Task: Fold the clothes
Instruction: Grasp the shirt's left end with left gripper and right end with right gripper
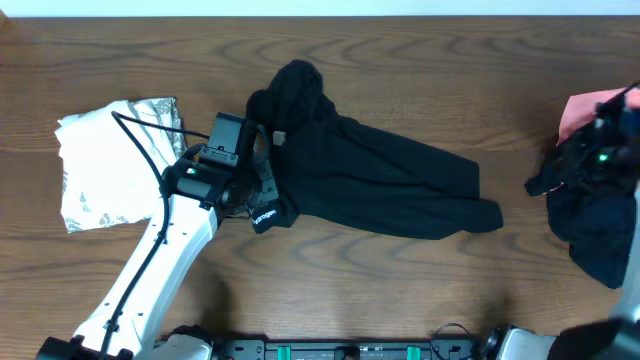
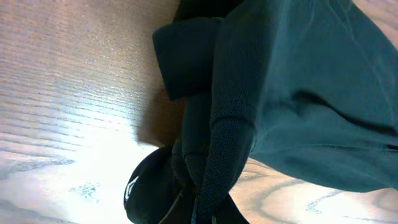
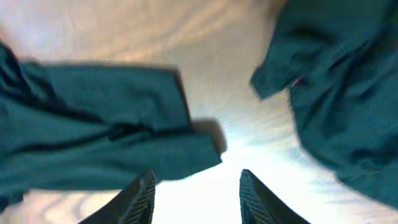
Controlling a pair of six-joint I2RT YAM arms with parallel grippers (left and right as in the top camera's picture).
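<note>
A black shirt (image 1: 380,185) lies spread across the middle of the table, with one end bunched up at the back (image 1: 295,90). My left gripper (image 1: 245,175) sits at its left edge, shut on a fold of the black fabric (image 2: 214,155). A small white logo (image 2: 132,186) shows beside the grip. My right gripper (image 3: 196,177) hovers open and empty above bare wood, between the shirt's right end (image 3: 124,143) and a heap of black clothes (image 3: 348,93). In the overhead view the right gripper (image 1: 590,160) is at the far right.
A folded white, grey-printed garment (image 1: 110,165) lies at the left, beside the left arm (image 1: 150,270). At the right edge a pink piece (image 1: 585,112) lies behind the heap of black clothes (image 1: 600,230).
</note>
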